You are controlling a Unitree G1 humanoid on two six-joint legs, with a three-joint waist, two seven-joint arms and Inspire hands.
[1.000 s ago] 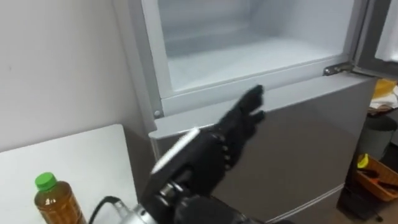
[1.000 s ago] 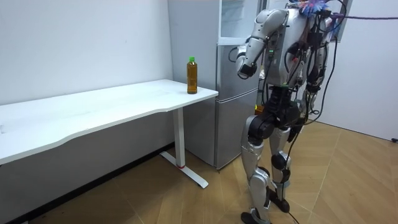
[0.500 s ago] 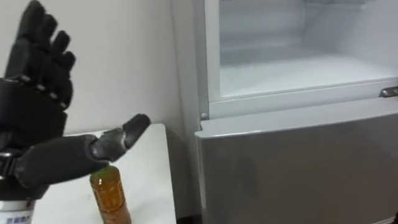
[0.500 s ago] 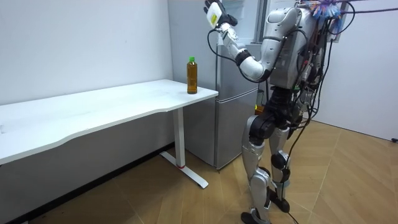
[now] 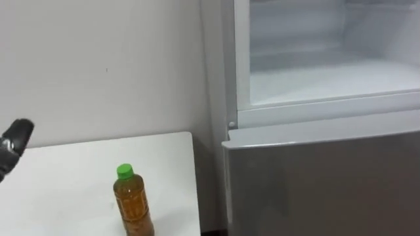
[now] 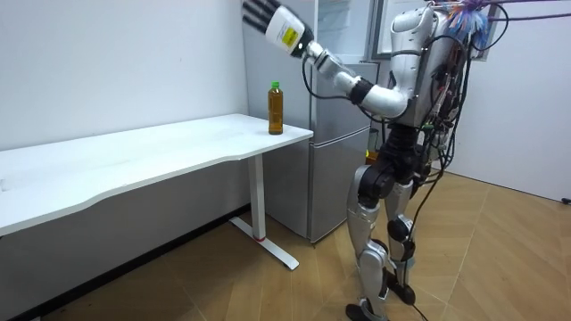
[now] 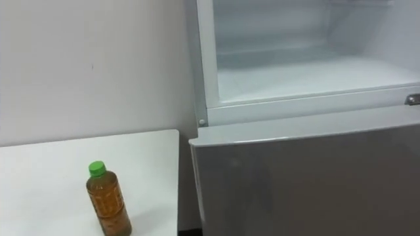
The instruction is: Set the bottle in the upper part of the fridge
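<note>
Now upright near the white surface's (image 5: pixel 65 170) corner: bottle (image 5: pixel 133 206), amber, green-capped, untouched. Just beside, fridge (image 5: pixel 315 170), upper compartment (image 5: pixel 328 72) open. Raised high, well above the bottle: left hand (image 6: pixel 273 20), fingers (image 6: pixel 254 9) straight and spread, empty.

Light's soft and even all over, probably coming from overhead. In the eye views the open upper compartment (image 5: pixel 328 72) at upper right is the brightest patch, pale and a bit washed out. The grey lower door (image 5: pixel 321 177) only has a dull sheen. The bottle (image 5: pixel 133 206) throws barely any shadow on the white table (image 5: pixel 59 177). The left hand (image 5: pixel 13 147) is a dark lump at the left edge. In the room view, shade pools under the table at lower left.
</note>
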